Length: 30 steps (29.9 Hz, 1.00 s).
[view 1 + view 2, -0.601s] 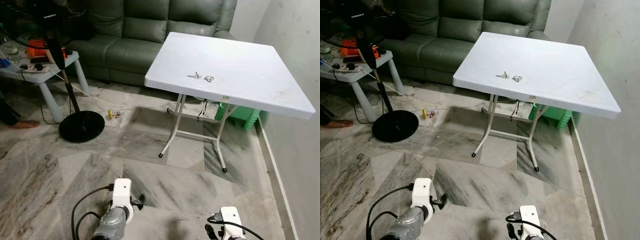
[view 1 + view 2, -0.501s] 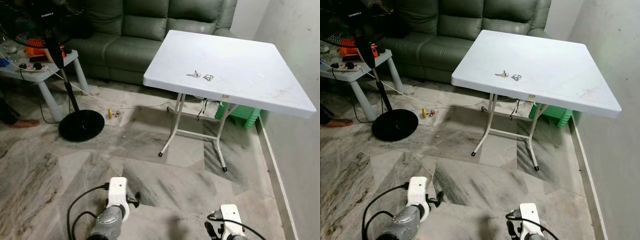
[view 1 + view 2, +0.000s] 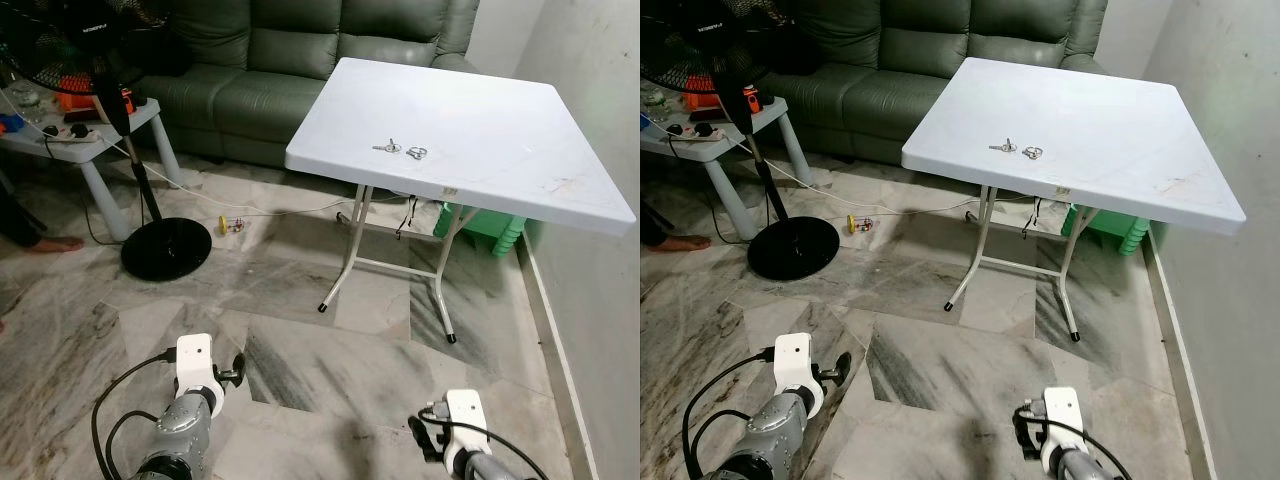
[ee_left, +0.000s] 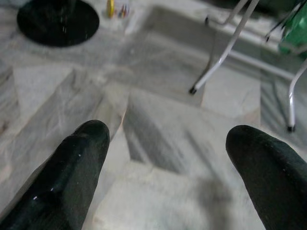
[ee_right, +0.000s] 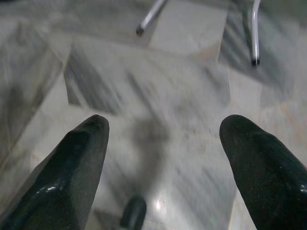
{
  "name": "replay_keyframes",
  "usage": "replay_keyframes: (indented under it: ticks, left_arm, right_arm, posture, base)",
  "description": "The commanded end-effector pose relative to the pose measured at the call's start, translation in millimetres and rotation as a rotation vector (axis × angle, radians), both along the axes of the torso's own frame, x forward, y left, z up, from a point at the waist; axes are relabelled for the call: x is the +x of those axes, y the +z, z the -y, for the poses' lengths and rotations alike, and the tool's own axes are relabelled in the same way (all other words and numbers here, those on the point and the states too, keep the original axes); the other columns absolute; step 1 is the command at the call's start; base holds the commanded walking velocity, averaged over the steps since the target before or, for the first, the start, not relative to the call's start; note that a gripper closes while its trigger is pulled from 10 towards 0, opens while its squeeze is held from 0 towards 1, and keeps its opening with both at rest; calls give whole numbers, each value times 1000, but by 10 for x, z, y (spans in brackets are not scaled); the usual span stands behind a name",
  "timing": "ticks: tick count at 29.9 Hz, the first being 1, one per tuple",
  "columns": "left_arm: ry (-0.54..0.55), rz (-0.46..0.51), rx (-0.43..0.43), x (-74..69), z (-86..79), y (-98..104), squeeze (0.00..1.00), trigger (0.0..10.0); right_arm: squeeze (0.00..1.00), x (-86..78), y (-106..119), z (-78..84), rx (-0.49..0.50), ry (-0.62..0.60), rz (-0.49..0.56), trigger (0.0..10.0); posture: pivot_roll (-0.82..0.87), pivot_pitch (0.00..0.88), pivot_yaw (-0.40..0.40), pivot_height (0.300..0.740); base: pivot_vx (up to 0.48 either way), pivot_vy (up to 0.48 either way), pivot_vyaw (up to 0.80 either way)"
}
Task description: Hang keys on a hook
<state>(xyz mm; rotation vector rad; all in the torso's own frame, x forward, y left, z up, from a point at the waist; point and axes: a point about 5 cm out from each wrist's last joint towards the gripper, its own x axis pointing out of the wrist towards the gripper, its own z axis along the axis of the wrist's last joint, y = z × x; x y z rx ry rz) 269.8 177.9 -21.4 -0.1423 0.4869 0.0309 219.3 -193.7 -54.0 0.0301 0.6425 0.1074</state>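
Note:
A small bunch of keys [image 3: 389,149] and a metal ring [image 3: 417,153] lie near the front edge of the white folding table [image 3: 500,120]. Both arms hang low over the marble floor, well short of the table. My left arm [image 3: 195,368] is at the lower left and my right arm [image 3: 462,428] at the lower right. In the left wrist view the left gripper [image 4: 168,139] is open, with only floor between its fingers. The right gripper [image 5: 165,127] is open too, above bare floor.
A black fan base [image 3: 165,248] stands at left with a white cable [image 3: 270,212] running across the floor. Behind are a green sofa [image 3: 260,70] and a small grey side table [image 3: 85,140]. A green stool [image 3: 490,222] sits under the table beside the right wall. A person's foot [image 3: 45,243] is at far left.
My left arm has swung out to the left and slightly higher in the view. The right arm has moved up too. The keys lie as before.

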Motion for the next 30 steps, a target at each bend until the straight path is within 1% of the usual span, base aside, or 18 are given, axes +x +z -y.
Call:
replay_keyframes:
  ticks: [1,4,5,7,8,9,11,12,13,14,15,18,19,21,23,26,27,30]
  left_arm:
    - [2,75,-5,111,8,120,0,10000]
    - [42,187,-59,261,28,302,0,10000]
    - [42,187,-59,261,28,302,0,10000]
    - [79,285,-125,389,40,476,0,10000]
    - [109,323,-128,453,40,563,0,10000]
    - [116,332,-127,466,38,583,0,10000]
    - [217,332,-227,511,4,616,0,10000]
    - [217,332,-227,511,4,616,0,10000]
    - [311,339,-316,566,-25,669,0,10000]
    - [472,338,-484,635,-66,727,0,10000]
    - [504,336,-518,657,-69,747,0,10000]
    - [457,348,-462,724,-20,833,0,10000]
    - [292,383,-194,797,70,968,0,10000]
    - [161,457,-81,832,172,1076,0,10000]
    - [139,471,-105,839,198,1095,0,10000]
    - [55,564,-137,825,221,1186,0,10000]
    - [51,604,-139,775,128,1205,0,10000]
    - [57,657,-141,702,28,1229,0,10000]
  right_arm:
    - [0,72,73,56,6,-17,54,10000]
    - [0,237,227,31,32,-6,170,10000]
    - [0,237,227,31,32,-6,170,10000]
    - [0,370,365,-16,59,11,267,10000]
    - [0,435,435,-43,72,16,311,10000]
    - [0,449,450,-48,75,16,320,10000]
    - [0,489,494,-67,83,21,346,10000]
    - [0,489,494,-67,83,21,346,10000]
    - [0,538,544,-94,91,25,372,10000]
    - [0,601,612,-125,106,28,408,10000]
    - [0,619,632,-132,111,28,418,10000]
    - [0,650,663,-143,115,29,432,10000]
    - [0,657,677,-151,116,35,440,10000]
    - [0,658,684,-154,118,38,446,10000]
    - [0,660,693,-155,118,40,453,10000]
    - [0,674,753,-142,115,51,496,10000]
    - [0,695,831,-138,114,56,549,10000]
    - [0,710,914,-154,112,67,603,10000]
  posture:
    - [45,0,-65,740]
    - [44,0,-64,740]
    - [44,0,-64,740]
    - [42,0,-61,740]
    - [42,0,-61,740]
    - [42,0,-61,740]
    - [42,0,-61,740]
    - [42,0,-61,740]
    - [38,0,-58,740]
    - [37,0,-58,740]
    - [38,0,-60,740]
    - [39,0,-60,740]
    - [40,0,-60,740]
    - [37,0,-59,740]
    - [38,0,-56,740]
    - [37,0,-53,740]
    - [29,0,-41,740]
    - [22,0,-33,740]
  base:
    - [0,0,0]
    - [0,0,0]
    - [0,0,0]
    - [0,0,0]
    - [0,0,0]
    - [0,0,0]
    - [0,0,0]
    - [0,0,0]
    - [0,0,0]
    - [0,0,0]
    - [0,0,0]
    - [0,0,0]
    - [0,0,0]
    - [0,0,0]
    - [0,0,0]
    - [0,0,0]
    - [0,0,0]
    - [0,0,0]
